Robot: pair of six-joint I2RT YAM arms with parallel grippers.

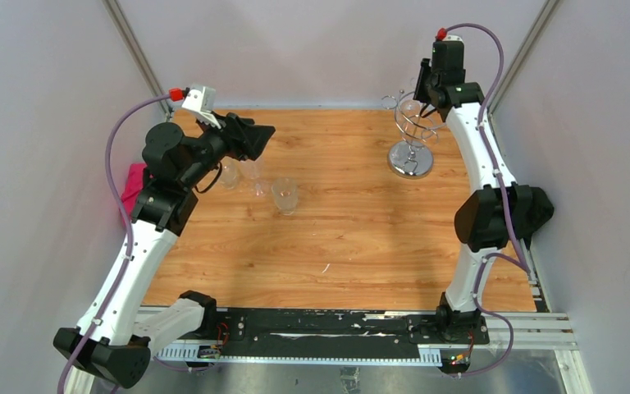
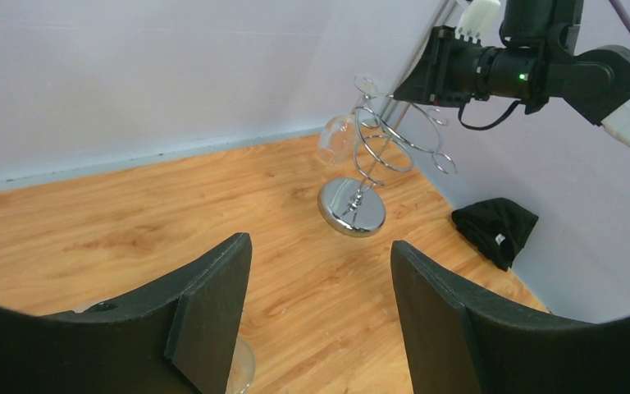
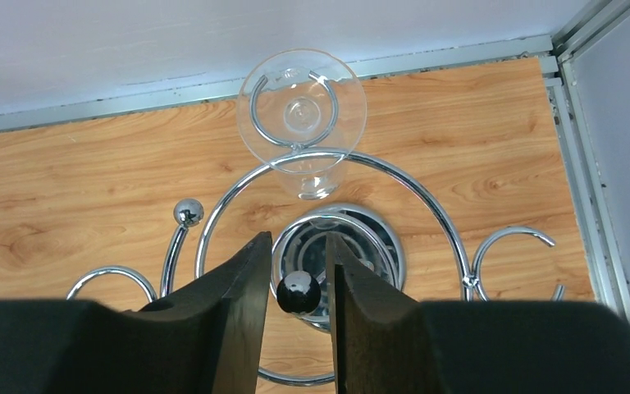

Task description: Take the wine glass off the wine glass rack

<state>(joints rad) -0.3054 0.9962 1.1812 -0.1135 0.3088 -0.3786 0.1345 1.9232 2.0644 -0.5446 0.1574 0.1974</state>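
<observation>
At far right of the table, clear stemmed wine glass (image 3: 303, 131) hangs foot-up on a hook of the shiny chrome wire wine glass rack (image 3: 361, 234), ungrasped. Right gripper (image 3: 295, 246) above, narrow gap straddling the rod's black knob (image 3: 298, 292), holding nothing. Left gripper (image 2: 320, 246) wide, empty. Grasp and lift-off both left

Lab cell, plain white walls (image 1: 312, 49)

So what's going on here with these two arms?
The right gripper sits over the rack, its fingers either side of the knob on top of the rod; whether they pinch it is unclear. One wine glass hangs upside down on the rack's far side, not yet taken. The left gripper hovers open above the table, near a few glasses standing there.
</observation>
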